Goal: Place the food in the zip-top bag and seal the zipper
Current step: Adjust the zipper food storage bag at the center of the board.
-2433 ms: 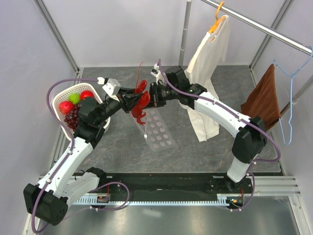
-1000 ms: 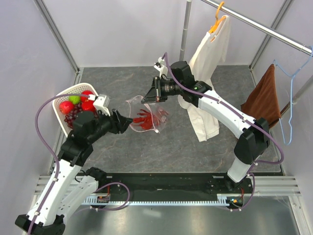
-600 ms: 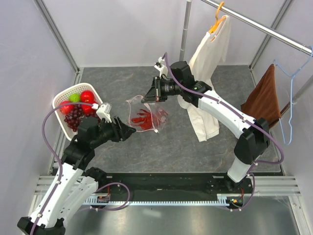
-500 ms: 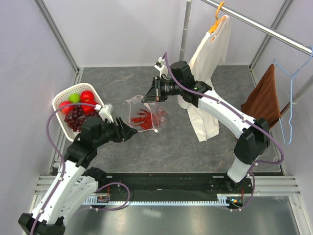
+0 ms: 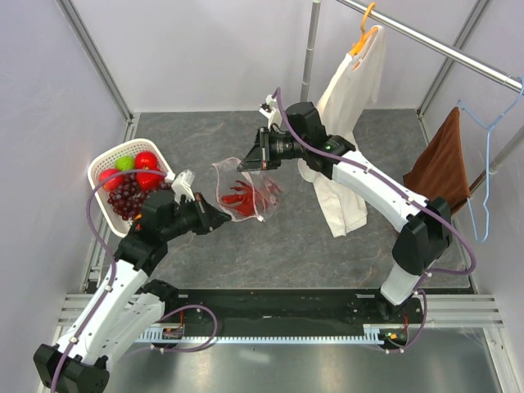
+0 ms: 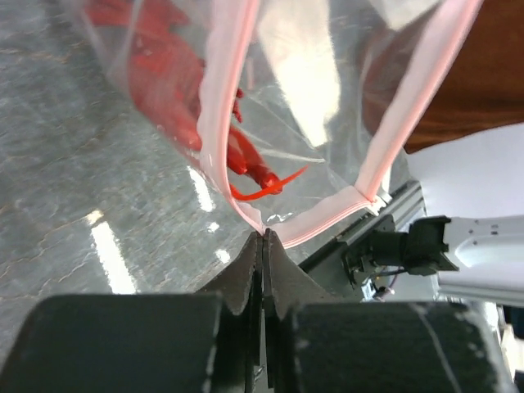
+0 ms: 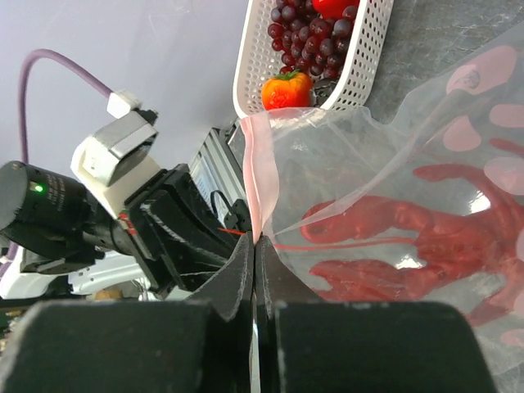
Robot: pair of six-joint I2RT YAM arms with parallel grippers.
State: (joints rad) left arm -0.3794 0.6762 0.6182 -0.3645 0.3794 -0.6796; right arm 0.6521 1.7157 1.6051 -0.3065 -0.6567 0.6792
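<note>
Mottled grey surface (image 5: pixel 344 246), from above: left claw (image 5: pixel 224 219) and right claw (image 5: pixel 245 163) hold the floppy, dotted clear zip-top bag (image 5: pixel 262 193) between them, glossy red toy lobster (image 5: pixel 236 196) inside. Left wrist: jaws shut on the thin pink zipper (image 6: pixel 214 123). Right wrist: jaws pinch that strip too.

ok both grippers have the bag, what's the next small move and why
Probably ease the left gripper back slightly, away from the right gripper, to tauten the pink strip: both are shut on it, and it hangs in an open loop over the toy lobster.
</note>
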